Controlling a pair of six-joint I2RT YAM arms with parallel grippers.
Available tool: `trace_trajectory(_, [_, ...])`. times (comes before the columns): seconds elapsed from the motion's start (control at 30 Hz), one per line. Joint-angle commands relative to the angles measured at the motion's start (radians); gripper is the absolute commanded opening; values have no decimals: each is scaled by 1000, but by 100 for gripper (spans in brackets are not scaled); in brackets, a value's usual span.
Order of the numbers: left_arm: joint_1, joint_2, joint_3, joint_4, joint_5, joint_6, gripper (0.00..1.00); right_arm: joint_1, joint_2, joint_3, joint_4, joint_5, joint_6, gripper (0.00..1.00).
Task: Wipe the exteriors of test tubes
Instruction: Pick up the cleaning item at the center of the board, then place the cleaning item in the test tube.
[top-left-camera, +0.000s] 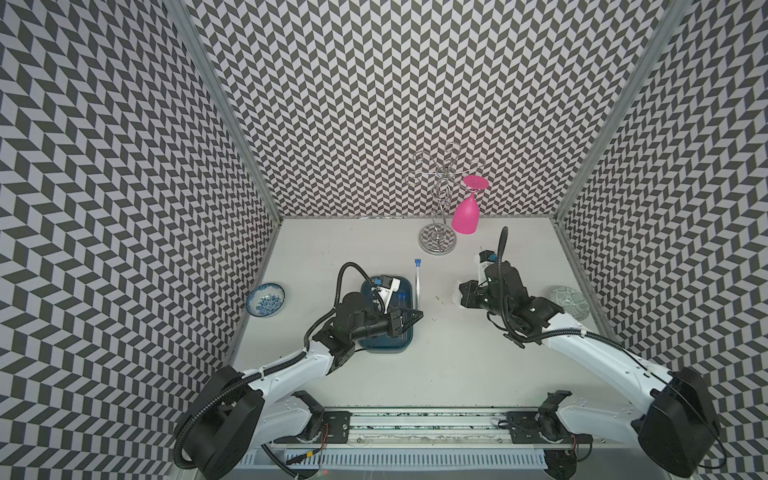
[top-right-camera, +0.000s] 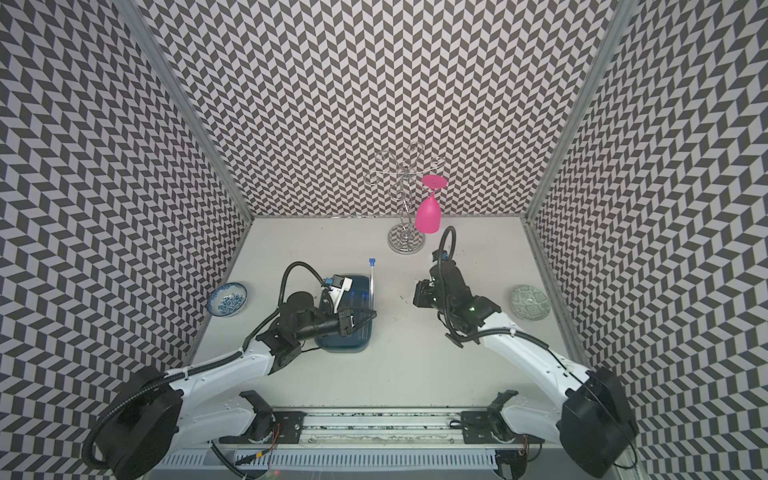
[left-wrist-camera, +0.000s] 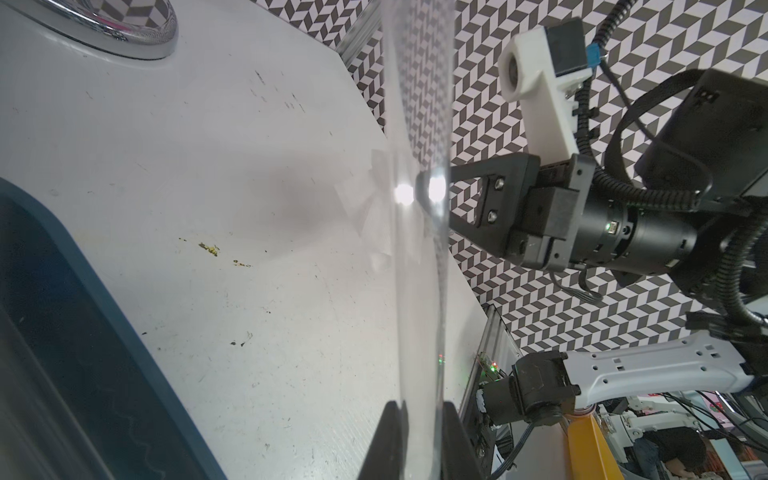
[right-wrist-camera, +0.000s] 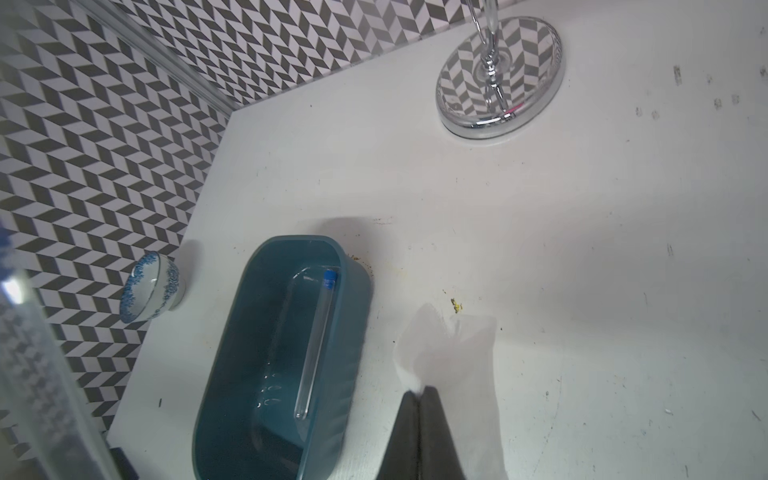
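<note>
Between the closed fingers of the left pincer (left-wrist-camera: 417, 419), the held test tube (top-left-camera: 417, 286) stands clamped near its rounded end, blue cap pointing away. The right pincer (right-wrist-camera: 422, 392) pinches a white tissue (right-wrist-camera: 457, 353). A second test tube (right-wrist-camera: 316, 345) lies in the teal tray (right-wrist-camera: 232, 332) near the left pincer.

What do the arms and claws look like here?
The left arm and right arm match: white link shells, black joint housings, black base motors. Black corrugated conduit loops along each. The left claw and right claw are black, with tapered triangular fingers fixed by screws. Each wrist has a white camera bracket with blue connector. Right wrist shows a green light.
</note>
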Motion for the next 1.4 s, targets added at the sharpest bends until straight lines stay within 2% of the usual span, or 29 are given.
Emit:
trace_trajectory(0.0, [-13, 10, 38, 2, 16, 19, 13, -8, 74, -2, -100, 54, 2, 0])
trace_trajectory(0.03, [-15, 10, 40, 1, 17, 20, 13, -10, 89, -1, -107, -1, -16, 0])
trace_trajectory(0.07, [-16, 10, 41, 1, 17, 21, 13, -16, 87, -24, -52, -130, -43, 0])
trace_trajectory(0.17, [-18, 11, 42, -1, 16, 22, 13, -33, 16, -173, 321, -618, 5, 0])
trace_trajectory(0.2, [-18, 10, 44, -4, 14, 22, 13, -32, -1, -224, 468, -731, 57, 0])
trace_trajectory(0.23, [-19, 11, 45, -5, 15, 22, 13, -32, -3, -243, 533, -762, 87, 0])
trace_trajectory(0.27, [-19, 9, 44, -4, 12, 22, 13, -31, 2, -230, 457, -675, 64, 0])
trace_trajectory(0.3, [-21, 10, 45, -3, 11, 21, 13, -23, 24, -168, 264, -472, 17, 0])
trace_trajectory(0.33, [-23, 10, 44, -2, 12, 22, 13, -13, 57, -109, 84, -199, 6, 0])
trace_trajectory(0.37, [-24, 10, 45, 0, 12, 22, 13, -12, 107, -44, -105, 23, 15, 0])
trace_trajectory(0.4, [-25, 12, 46, -1, 13, 22, 13, -14, 144, -1, -205, 126, -8, 0])
trace_trajectory(0.43, [-26, 12, 49, -5, 14, 24, 13, -18, 149, 13, -231, 106, -37, 0])
trace_trajectory(0.47, [-28, 12, 52, -9, 12, 26, 13, -35, 106, -11, -156, -45, -85, 0])
trace_trajectory(0.5, [-30, 13, 50, -9, 12, 27, 13, -60, 37, -76, 10, -362, -98, 0])
trace_trajectory(0.53, [-32, 16, 51, -7, 12, 30, 13, -70, -30, -156, 212, -596, -50, 0])
trace_trajectory(0.57, [-32, 20, 54, -8, 14, 32, 13, -62, -82, -242, 457, -729, 50, 0])
trace_trajectory(0.6, [-33, 25, 58, -11, 15, 34, 13, -57, -109, -248, 484, -678, 87, 0])
trace_trajectory(0.67, [-38, 33, 59, -6, 14, 30, 13, -33, -77, -108, 107, -260, 43, 0])
trace_trajectory(0.7, [-42, 35, 58, 0, 11, 28, 14, -53, -42, -44, -23, -221, 10, 0])
trace_trajectory(0.73, [-45, 39, 58, 5, 10, 27, 14, -87, -32, -33, -28, -344, -36, 0])
trace_trajectory(0.77, [-49, 45, 62, 5, 13, 27, 14, -107, -48, -53, 53, -516, -32, 0])
trace_trajectory(0.8, [-51, 51, 65, 4, 15, 30, 14, -103, -84, -91, 176, -614, 19, 0])
trace_trajectory(0.83, [-56, 58, 69, 5, 18, 30, 15, -92, -114, -122, 276, -650, 78, 0])
trace_trajectory(0.87, [-57, 67, 76, 2, 24, 34, 15, -81, -140, -129, 338, -652, 113, 0])
trace_trajectory(0.97, [-68, 85, 93, -1, 25, 31, 15, -70, -175, -72, 297, -610, 114, 0])
trace_trajectory(1.07, [-73, 107, 98, 26, 24, 14, 15, -65, -190, -33, 320, -658, 139, 0])
trace_trajectory(1.2, [-83, 153, 131, 33, 44, 8, 15, -41, -185, -1, 355, -666, 161, 0])
trace_trajectory(1.37, [-115, 179, 161, 40, 44, 11, 15, -16, -142, 19, 351, -597, 152, 0])
